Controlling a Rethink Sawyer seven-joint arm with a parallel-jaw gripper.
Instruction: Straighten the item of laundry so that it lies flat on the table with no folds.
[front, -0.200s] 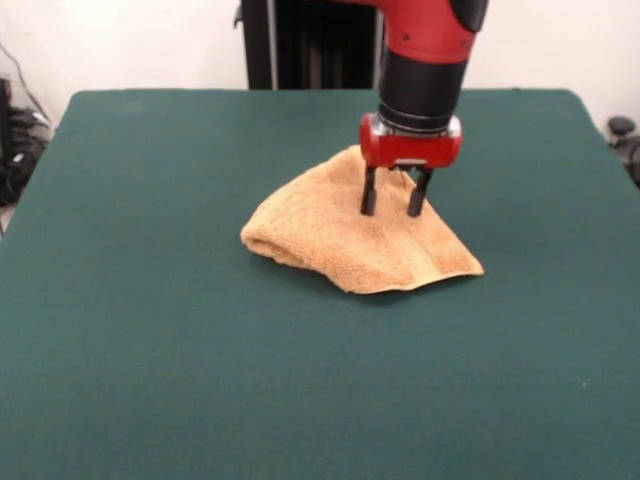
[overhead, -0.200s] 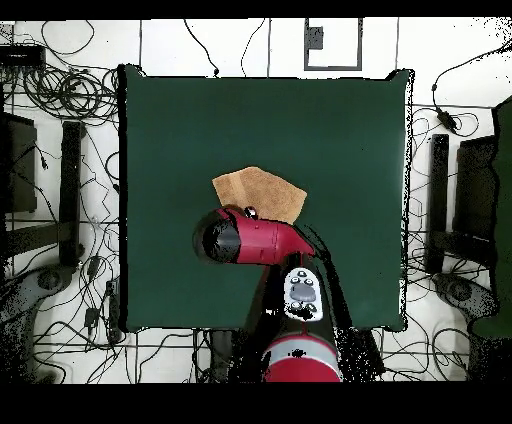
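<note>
Soft, light towel (front, -0.200s: 350, 235) bunched in a folded mound near the middle of the green desk (front, -0.200s: 150, 350).

Expect it to drape and slide on the felt rather than hold shape, so you should pinch a hemmed corner, such as the pointed one with the woven band at the front view's right. The end effector (front, -0.200s: 394, 204) stands over the mound's top, fingers (front, -0.200s: 369, 198) widely parted, tips at the cloth, apparently gripping nothing.

Overhead: arm (overhead, -0.200s: 250, 240) hides towel's (overhead, -0.200s: 255, 192) near part.

Table (front, -0.200s: 150, 350) bare all round; only obstacle: bunched towel (front, -0.200s: 330, 235).
</note>
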